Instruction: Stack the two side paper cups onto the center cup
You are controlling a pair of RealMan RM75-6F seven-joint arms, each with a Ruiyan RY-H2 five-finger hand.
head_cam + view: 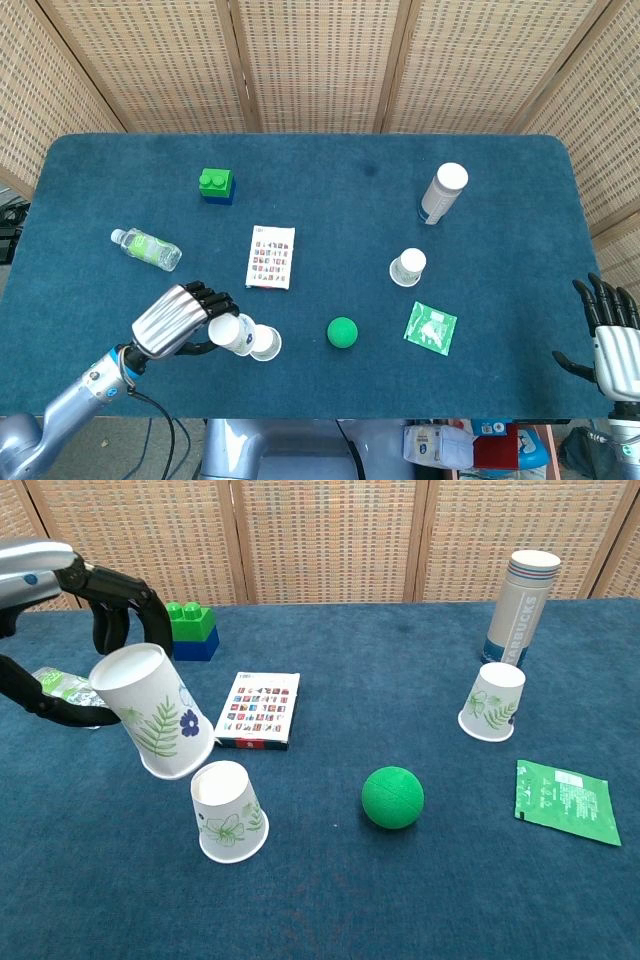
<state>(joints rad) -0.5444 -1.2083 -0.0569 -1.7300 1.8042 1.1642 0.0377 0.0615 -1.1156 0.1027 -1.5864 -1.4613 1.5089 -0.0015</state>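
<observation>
My left hand [178, 318] holds a paper cup [230, 332] upside down and tilted, in the air. In the chest view this leaf-printed cup [155, 713] hangs just above and left of the center cup [228, 811], with the left hand's fingers [112, 605] behind it. The center cup [266, 343] stands upside down on the blue table near the front edge. A third cup [408, 266] stands upside down further right, also seen as the right cup [493, 702]. My right hand [605, 335] is at the lower right off the table, fingers spread, holding nothing.
A green ball [392, 797] lies right of the center cup, a green packet [563, 801] beyond it. A card box [258, 710], a green-blue brick [191, 631], a lying bottle [147, 248] and a tall tumbler [520, 608] stand further back.
</observation>
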